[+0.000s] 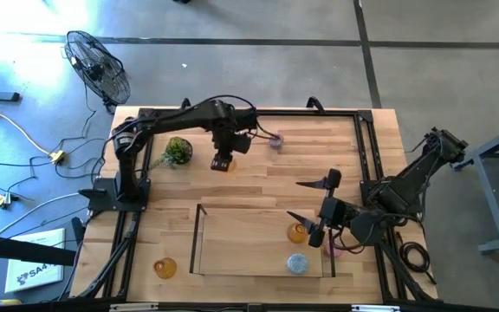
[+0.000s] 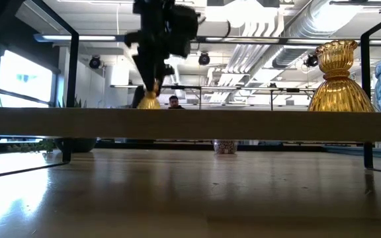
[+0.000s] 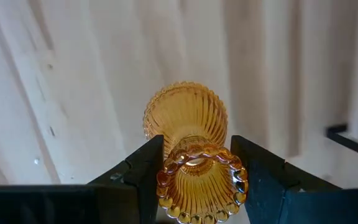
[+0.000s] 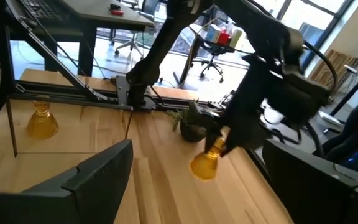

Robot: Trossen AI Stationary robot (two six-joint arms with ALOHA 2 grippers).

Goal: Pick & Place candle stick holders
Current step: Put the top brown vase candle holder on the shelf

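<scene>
The left gripper (image 3: 194, 177) is seen pinching an amber candle stick holder (image 3: 188, 146) at its narrow neck, one dark finger (image 3: 145, 171) on each side, under the beaded rim. In the right wrist view this holder (image 4: 205, 163) is hanging under the claw, above the wooden table (image 4: 160, 180), apart from the boards as far as can be judged. In the high view the same claw (image 1: 223, 161) is found over the far middle part of the table (image 1: 258, 186).

Just beside this claw, toward the table's left edge, a green plant in a dark pot is standing. On the other side of the claw, near the far edge, a small mauve holder (image 1: 275, 139) is standing.

Well apart from the left claw, at the near right part of the table, the right gripper (image 1: 320, 208) is kept with its fingers spread wide and nothing between them. Close to its lower finger a second amber holder (image 1: 297, 232) is standing on a raised wooden shelf. A light blue round holder (image 1: 297, 263) is placed on the same shelf, nearer to the front edge. A pink holder (image 1: 332, 251) is partly hidden under the right arm.

A third amber holder (image 1: 165, 267) is standing alone at the near left corner, off the shelf. In the low view one amber holder (image 2: 339, 78) is seen big at the right side.
</scene>
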